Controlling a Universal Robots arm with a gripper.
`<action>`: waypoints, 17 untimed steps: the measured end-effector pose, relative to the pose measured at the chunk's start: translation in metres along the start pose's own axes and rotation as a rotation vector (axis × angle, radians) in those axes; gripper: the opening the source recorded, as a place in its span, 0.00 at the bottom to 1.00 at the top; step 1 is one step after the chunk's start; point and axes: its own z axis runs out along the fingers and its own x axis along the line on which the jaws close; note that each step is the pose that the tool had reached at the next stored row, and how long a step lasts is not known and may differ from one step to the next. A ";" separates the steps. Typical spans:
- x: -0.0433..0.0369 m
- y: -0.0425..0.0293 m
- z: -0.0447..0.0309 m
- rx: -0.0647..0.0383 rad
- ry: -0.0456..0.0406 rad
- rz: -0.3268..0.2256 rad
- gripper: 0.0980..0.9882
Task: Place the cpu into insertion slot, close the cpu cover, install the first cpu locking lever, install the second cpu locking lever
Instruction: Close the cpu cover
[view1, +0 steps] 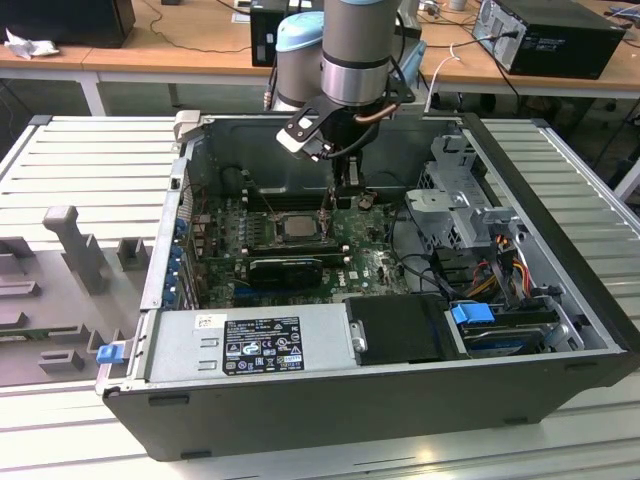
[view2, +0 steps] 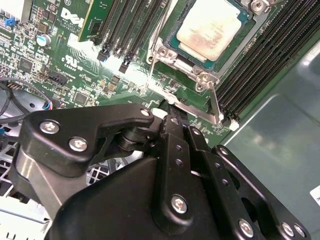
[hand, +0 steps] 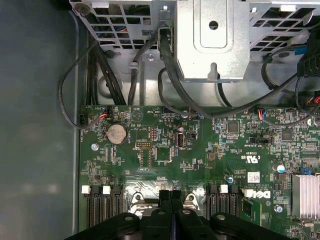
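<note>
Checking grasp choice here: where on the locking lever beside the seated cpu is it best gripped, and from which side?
Likely the free end of the locking lever, past the corner of the cpu cover beside the cpu. It is a thin rod lying low along the board, memory slots close beside it, so come from above, jaws across the rod.

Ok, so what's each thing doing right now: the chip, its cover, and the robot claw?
cpu, lying flat in the insertion slot.
cpu cover, raised open beside the cpu.
gripper, jaws shut, tips close beside the slot.
computer case, side open.
</note>
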 end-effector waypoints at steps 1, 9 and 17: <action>0.0000 -0.0001 0.0000 0.000 -0.0001 0.000 0.01; 0.0000 -0.0013 -0.0001 0.000 -0.0001 0.000 0.01; 0.0000 -0.0025 -0.0001 0.000 0.0000 0.000 0.01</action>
